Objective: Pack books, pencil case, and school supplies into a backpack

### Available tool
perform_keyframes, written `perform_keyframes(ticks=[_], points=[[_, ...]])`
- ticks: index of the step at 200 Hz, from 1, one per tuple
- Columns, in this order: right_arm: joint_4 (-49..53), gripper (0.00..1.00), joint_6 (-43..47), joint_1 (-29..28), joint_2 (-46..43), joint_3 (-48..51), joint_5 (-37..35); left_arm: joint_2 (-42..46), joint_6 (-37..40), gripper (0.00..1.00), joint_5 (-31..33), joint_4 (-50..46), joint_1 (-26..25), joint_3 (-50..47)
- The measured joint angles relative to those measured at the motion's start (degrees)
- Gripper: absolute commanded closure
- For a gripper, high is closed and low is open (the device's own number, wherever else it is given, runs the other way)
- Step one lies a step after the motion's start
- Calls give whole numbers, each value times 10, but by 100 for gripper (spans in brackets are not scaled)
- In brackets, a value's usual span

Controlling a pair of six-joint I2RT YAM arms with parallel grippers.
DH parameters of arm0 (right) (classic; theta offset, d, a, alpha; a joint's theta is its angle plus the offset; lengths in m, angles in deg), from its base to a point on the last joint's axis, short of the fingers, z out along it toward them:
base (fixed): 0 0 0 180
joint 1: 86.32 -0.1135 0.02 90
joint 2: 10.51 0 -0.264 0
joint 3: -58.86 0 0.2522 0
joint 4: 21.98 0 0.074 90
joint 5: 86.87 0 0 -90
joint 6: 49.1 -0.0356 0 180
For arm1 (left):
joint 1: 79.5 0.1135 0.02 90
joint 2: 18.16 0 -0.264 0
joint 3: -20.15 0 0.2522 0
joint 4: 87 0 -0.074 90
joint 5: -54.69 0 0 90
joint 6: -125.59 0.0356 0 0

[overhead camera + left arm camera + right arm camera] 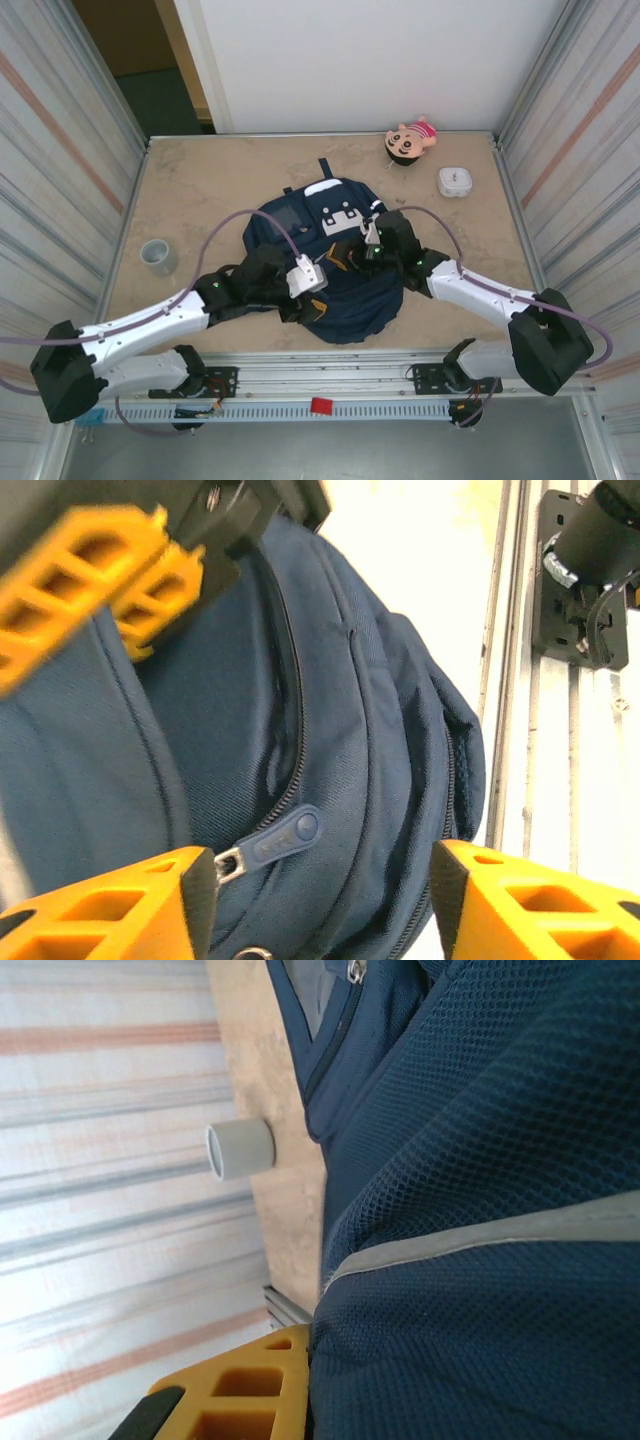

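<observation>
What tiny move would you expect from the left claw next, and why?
Probably closing the left claw on the zipper pull: it stands open astride the zipper pull.

I see bright, even overhead light; the pale marbled counter blows out white, and the orange right tool blurs.

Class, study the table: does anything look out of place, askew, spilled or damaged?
Nothing is spilled or damaged. The one misfit is the pink plush doll, a toy lying at the far edge of the table, near the white box and well apart from the backpack.
</observation>
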Motion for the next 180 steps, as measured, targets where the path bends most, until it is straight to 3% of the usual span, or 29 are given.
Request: perform_keyframes(ticks=[21,51,113,140,180], points=[[62,100,57,26,4,-32,41,35,65,23,31,-10,0,3],[111,100,103,51,5,-49,75,58,169,21,94,-14,5,-4],[136,100,131,52,8,-56,90,-16,273,26,125,21,51,-24],[144,100,134,52,12,-65,99,-60,285,43,110,53,50,-25],[156,100,151,61,16,-70,111,-76,273,89,80,62,51,-25]])
